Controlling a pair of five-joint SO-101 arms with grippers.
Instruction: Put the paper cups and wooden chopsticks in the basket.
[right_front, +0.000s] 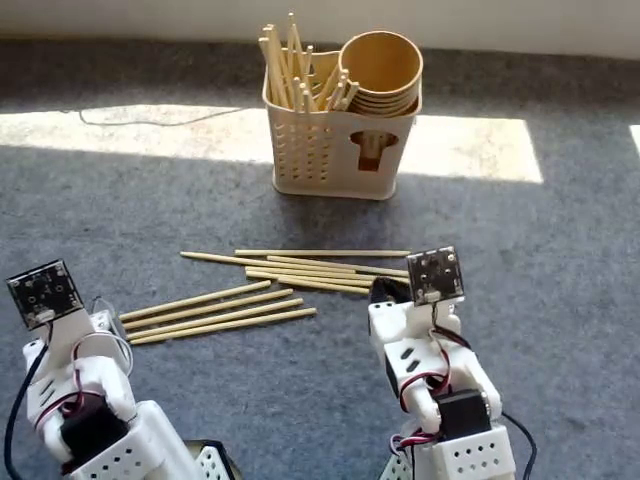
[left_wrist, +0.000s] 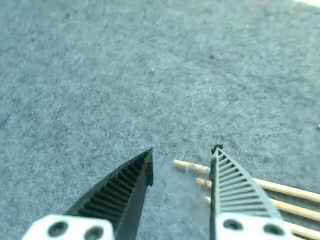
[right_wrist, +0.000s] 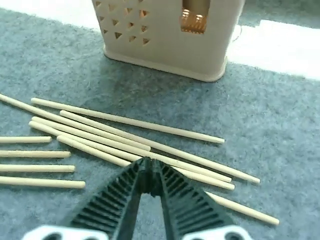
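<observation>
My left hand (left_wrist: 183, 149) is spread open beside loose chopsticks (right_front: 215, 312). My right hand (right_wrist: 150, 167) is clenched shut over others mid-worktop. The basket (right_front: 310, 150) near the far edge holds cups (right_front: 385, 65) and more.

Grey short-pile carpet (right_front: 560, 300) covers the worktop. A bright sunlight band (right_front: 130, 135) crosses the upper frame; a pale wall strip (right_front: 150, 18) lines the top edge.
</observation>
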